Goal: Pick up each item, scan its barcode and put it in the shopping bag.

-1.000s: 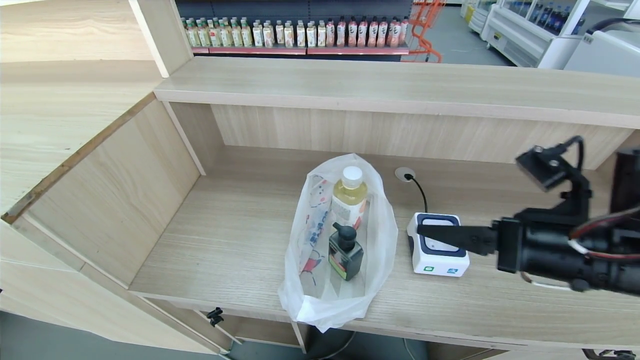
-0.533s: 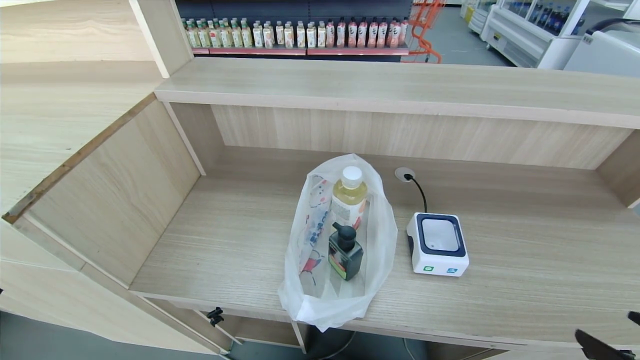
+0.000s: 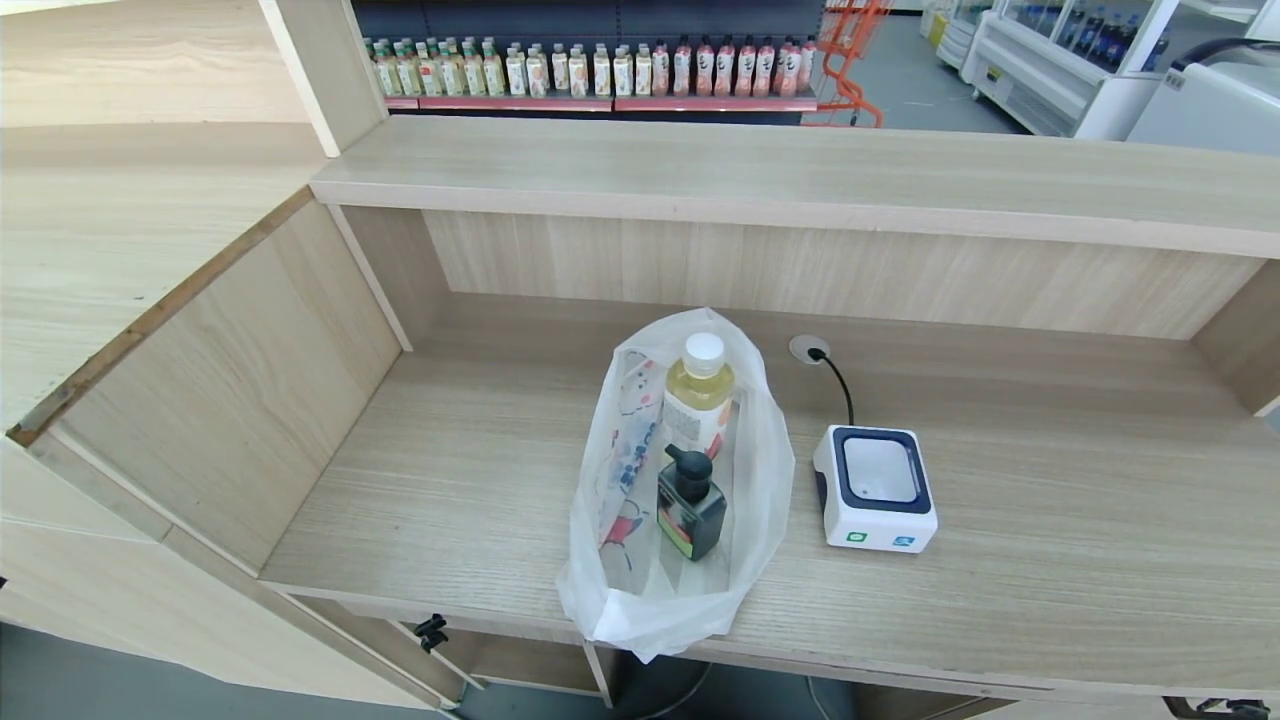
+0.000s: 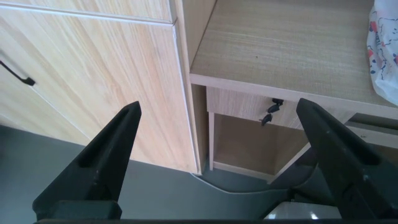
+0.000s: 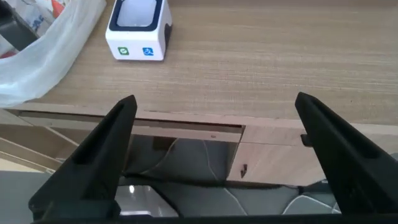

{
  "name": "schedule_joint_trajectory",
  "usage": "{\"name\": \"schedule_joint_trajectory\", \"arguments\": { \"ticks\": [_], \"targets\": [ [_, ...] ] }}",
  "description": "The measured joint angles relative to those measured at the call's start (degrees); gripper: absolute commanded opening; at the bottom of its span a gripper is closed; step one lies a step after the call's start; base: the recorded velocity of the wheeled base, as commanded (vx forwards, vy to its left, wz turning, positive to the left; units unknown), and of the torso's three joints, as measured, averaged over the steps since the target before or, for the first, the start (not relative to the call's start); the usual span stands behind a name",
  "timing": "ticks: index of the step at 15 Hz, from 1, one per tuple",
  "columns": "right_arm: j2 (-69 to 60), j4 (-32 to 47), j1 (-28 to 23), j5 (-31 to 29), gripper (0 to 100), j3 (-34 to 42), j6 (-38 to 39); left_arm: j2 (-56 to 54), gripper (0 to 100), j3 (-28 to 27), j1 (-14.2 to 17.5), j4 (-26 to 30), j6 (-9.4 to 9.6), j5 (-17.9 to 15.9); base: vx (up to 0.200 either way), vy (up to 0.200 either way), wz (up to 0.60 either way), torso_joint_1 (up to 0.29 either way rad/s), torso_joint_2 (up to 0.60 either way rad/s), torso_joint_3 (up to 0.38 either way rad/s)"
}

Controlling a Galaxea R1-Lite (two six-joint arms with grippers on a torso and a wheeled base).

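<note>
Bright, even light falls from overhead onto the pale wood-grain surface (image 3: 1050,520). Soft shadow sits beneath the upper wooden ledge (image 3: 800,170). The translucent white plastic shopping bag (image 3: 775,470) shows a mild sheen. Straight edges bow near the head view's borders.

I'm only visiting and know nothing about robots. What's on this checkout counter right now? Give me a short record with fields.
Bag: translucent white plastic shopping bag, open on the light wooden counter
In bag: clear bottle of yellow drink with white cap; dark pump bottle
Scanner: white box scanner with dark-framed window, beside the bag on the robot's right, cable attached
Left gripper: open, empty, low before the counter's front
Right gripper: open, empty, before the counter's edge
</note>
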Motion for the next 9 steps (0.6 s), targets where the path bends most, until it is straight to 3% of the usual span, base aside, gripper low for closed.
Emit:
{"name": "schedule_joint_trajectory", "arguments": {
  "ticks": [2,3,9],
  "targets": [
    [-1.49,0.05,-0.18,-0.04,100,0.09,0.66,0.00,100,0.00,-0.02,0.00,0.00,0.02,0.000,0.000,0.00,0.000,0.00,0.000],
    [-1.90,0.09,-0.24,-0.09,0,0.11,0.88,0.00,100,0.00,-0.02,0.00,-0.02,0.00,0.000,0.000,0.00,0.000,0.00,0.000],
    [-2.49,0.09,-0.27,-0.11,0,0.13,0.79,0.00,100,0.00,-0.02,0.00,-0.02,0.02,0.000,0.000,0.00,0.000,0.00,0.000]
  ]
}}
